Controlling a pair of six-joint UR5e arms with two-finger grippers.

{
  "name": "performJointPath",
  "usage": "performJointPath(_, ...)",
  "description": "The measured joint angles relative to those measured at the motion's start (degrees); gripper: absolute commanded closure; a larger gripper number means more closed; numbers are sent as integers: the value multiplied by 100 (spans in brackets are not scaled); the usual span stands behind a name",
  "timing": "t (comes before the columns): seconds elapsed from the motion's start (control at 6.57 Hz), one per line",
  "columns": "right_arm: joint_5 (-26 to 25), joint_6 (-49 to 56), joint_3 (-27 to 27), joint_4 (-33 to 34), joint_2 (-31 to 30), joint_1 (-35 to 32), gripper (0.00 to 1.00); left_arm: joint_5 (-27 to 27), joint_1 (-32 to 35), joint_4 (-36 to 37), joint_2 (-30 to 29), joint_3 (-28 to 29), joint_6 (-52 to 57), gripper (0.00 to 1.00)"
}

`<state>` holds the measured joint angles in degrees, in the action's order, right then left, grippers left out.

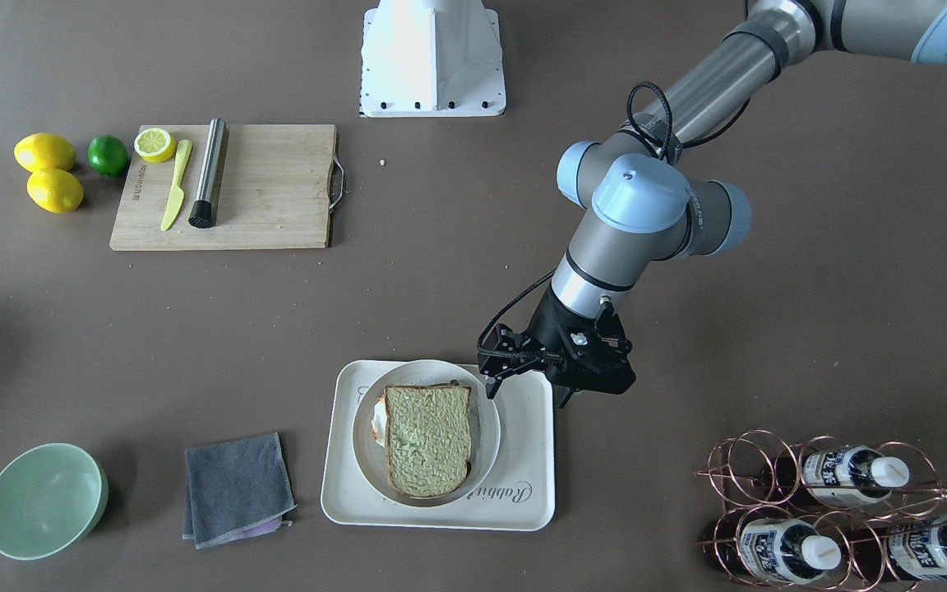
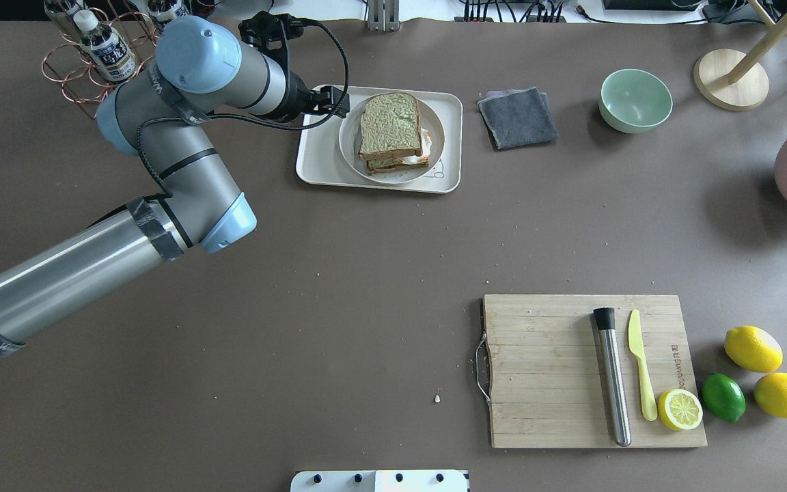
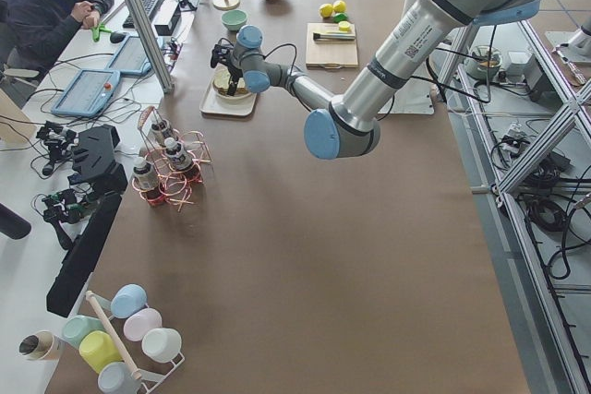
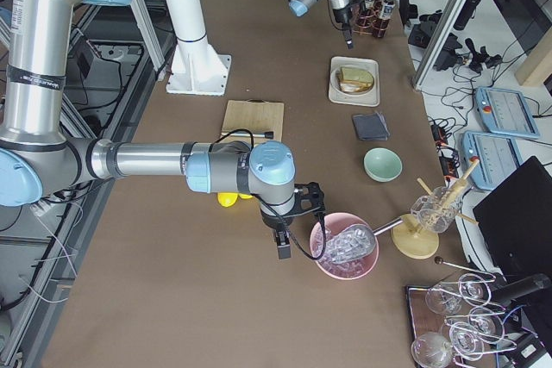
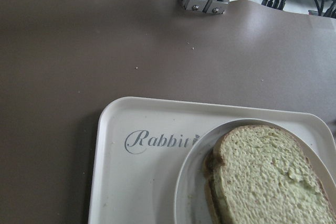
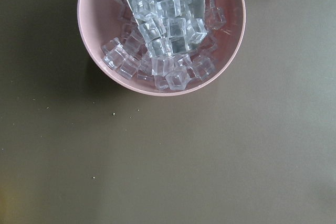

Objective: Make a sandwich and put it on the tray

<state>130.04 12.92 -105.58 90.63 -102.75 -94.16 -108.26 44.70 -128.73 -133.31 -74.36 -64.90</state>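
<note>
Brown tabletop carries the tray on its far side, with the sandwich on a round plate inside it; the left claw, spread wide and empty beside the plate rim, should probably rise straight up so that nothing is nudged.

Robotics lab: alu framing, teach pendant, operator at keyboard.

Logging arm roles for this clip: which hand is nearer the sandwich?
Left. The left hand is at the edge of the tray, beside the plate holding the sandwich; the right hand is far off, next to the pink bowl of ice.
</note>
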Motion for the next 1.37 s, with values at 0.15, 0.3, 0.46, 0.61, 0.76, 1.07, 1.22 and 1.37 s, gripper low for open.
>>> performJointPath(0.15, -26, -2, 23, -15, -96, 2, 0, -383, 153, 81, 454, -563, 12, 2)
performJointPath(0.3, -55, -11, 96, -23, -154, 1, 0, -797, 430, 235, 945, -1115, 220, 2)
performJointPath(0.46, -43, -38, 200, -22, -175, 0, 0, -1161, 774, 465, 1508, -1623, 772, 2)
performJointPath(0.61, 51, -135, 291, -7, -162, 0, 0, -1497, 1147, 777, 2047, -1994, 1487, 2)
performJointPath(0.76, 256, -421, 383, 14, -125, 11, 0, -1791, 1531, 1018, 2454, -2172, 2183, 2)
performJointPath(1.07, 632, -1362, 454, 34, -72, 184, 0, -2207, 2221, 1168, 3385, -2303, 3601, 2)
performJointPath(1.22, 654, -1528, 455, 39, -35, 260, 0, -2363, 2551, 1181, 3960, -2307, 4443, 2)
performJointPath(1.37, 635, -1584, 463, 40, 8, 317, 0, -2470, 2930, 1253, 4452, -2248, 5377, 2)
